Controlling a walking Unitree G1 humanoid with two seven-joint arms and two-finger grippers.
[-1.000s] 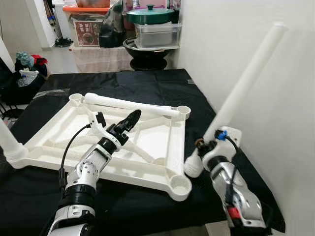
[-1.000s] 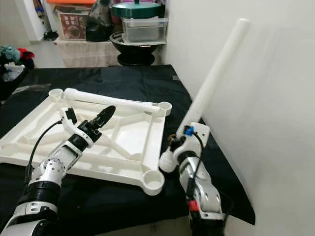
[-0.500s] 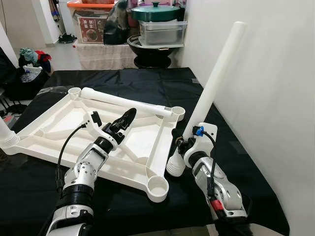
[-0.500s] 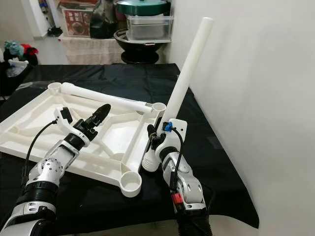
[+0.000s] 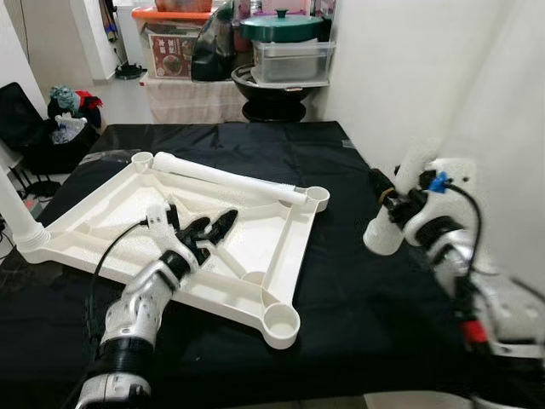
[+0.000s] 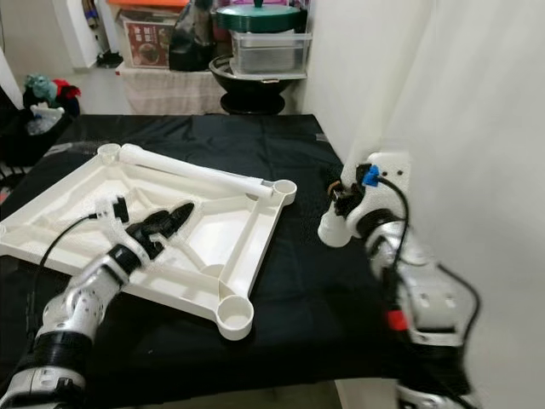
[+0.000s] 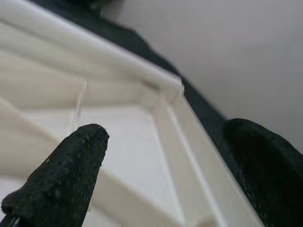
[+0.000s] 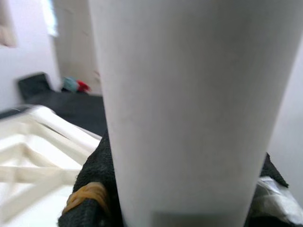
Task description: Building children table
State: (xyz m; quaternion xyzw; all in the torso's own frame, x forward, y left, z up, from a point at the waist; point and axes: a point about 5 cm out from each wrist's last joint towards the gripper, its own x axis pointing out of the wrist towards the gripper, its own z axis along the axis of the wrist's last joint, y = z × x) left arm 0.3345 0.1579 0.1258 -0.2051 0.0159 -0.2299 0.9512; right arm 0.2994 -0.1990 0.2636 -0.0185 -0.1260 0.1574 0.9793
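Leg [image 5: 385, 228] is sitting clamped in right gripper [image 5: 393, 204], left gripper [image 5: 207, 230] gaping over tabletop frame [image 5: 294, 243]; blurry swing could miss corner socket [image 5: 281, 321].

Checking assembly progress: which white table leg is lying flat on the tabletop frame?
The leg along the frame's far edge; another is in the right end effector.

I am in a lived-in home: behind my black-clothed table [image 5: 341, 281] sit a green-lidded pot [image 5: 281, 25], storage boxes [image 5: 170, 41] and heaped clothes [image 5: 72, 100].
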